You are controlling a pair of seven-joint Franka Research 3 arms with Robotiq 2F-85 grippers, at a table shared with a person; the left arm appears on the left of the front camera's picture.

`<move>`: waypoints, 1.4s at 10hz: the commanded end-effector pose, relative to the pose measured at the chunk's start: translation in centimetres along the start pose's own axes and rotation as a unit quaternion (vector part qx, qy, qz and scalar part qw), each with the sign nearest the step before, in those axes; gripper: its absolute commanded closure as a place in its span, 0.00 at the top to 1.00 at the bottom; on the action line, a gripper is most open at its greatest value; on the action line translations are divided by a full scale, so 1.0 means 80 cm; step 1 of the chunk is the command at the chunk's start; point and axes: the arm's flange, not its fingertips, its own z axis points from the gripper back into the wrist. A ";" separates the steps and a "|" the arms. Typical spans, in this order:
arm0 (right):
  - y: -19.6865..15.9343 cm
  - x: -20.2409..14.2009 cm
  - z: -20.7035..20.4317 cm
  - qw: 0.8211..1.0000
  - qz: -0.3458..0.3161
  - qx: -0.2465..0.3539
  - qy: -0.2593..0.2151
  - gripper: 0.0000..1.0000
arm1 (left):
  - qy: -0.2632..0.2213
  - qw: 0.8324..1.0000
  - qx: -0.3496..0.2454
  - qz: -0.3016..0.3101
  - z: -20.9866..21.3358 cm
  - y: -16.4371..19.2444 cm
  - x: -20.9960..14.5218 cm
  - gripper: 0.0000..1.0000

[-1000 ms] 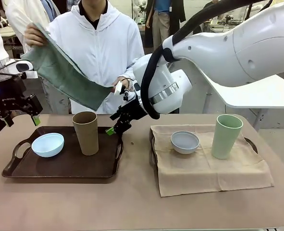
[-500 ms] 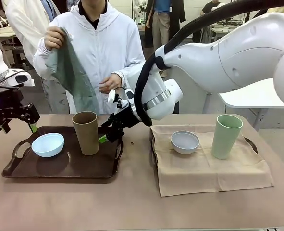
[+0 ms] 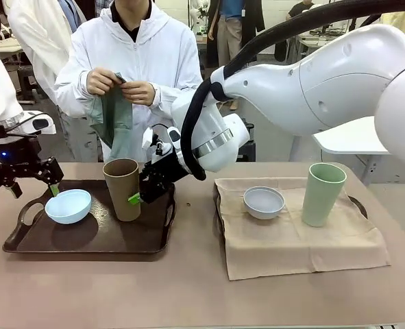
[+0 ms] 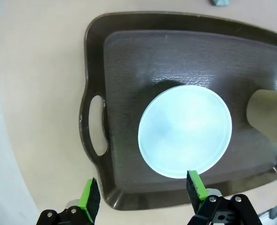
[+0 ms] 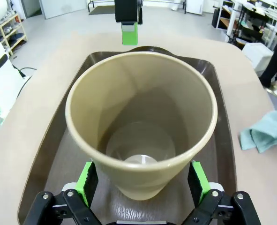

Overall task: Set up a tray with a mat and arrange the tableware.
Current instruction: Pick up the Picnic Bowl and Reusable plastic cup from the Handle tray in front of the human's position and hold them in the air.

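We see the tan-brown cup (image 3: 123,190) standing upright on the bare dark brown tray (image 3: 86,240) at the bench's (image 3: 188,288) left side. The right arm reaches across the middle to it. In the right wrist view the right hand (image 5: 142,183) is spread wide, and the cup's lower wall stands between its two green pads (image 5: 87,180). A narrow gap shows on each side, so the pads flank the cup without pressing it.

The light blue bowl (image 3: 68,205) sits on the same tray, left of the cup and apart from it. The left hand (image 3: 33,190) hovers over the bowl's far-left side, fingers pointing down and spread wide, with nothing between them. In the left wrist view the bowl lies just ahead of the fingertips, nearer the one on the picture's right. We cannot tell whether that pad touches the rim.

On the bench's right side a second tray (image 3: 356,202) is covered by a beige mat (image 3: 305,243). The greyish white bowl (image 3: 264,202) sits on the mat's far-left part, and the pale green cup (image 3: 322,194) stands upright to its right, apart from it. Both lie well away from either hand.

Across the bench a person in a white jacket holds a bunched green cloth (image 3: 113,120) at chest height in both of the person's hands (image 3: 101,81).
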 end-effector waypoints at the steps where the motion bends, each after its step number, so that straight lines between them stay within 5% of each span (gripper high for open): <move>1: -0.012 0.000 -0.020 1.000 0.016 0.003 -0.005 1.00 | 0.002 1.000 0.004 0.001 -0.011 -0.007 0.013 0.97; 10: -0.025 -0.006 -0.043 1.000 0.017 0.012 -0.016 1.00 | 0.023 0.999 -0.041 -0.003 -0.084 -0.014 0.057 0.97; 11: -0.025 -0.006 -0.043 0.999 0.027 0.013 -0.018 0.41 | 0.017 0.999 -0.044 -0.005 -0.083 -0.014 0.058 0.44; 12: -0.024 -0.006 -0.043 0.999 0.028 0.014 -0.019 0.41 | 0.013 0.999 -0.042 -0.001 -0.081 -0.013 0.057 0.45; 13: -0.024 -0.006 -0.042 0.999 0.029 0.014 -0.021 0.00 | 0.010 0.999 -0.036 0.005 -0.079 -0.010 0.056 0.00; 14: -0.023 -0.006 -0.042 0.999 0.029 0.013 -0.022 0.37 | 0.011 0.999 -0.034 0.008 -0.078 -0.009 0.055 0.41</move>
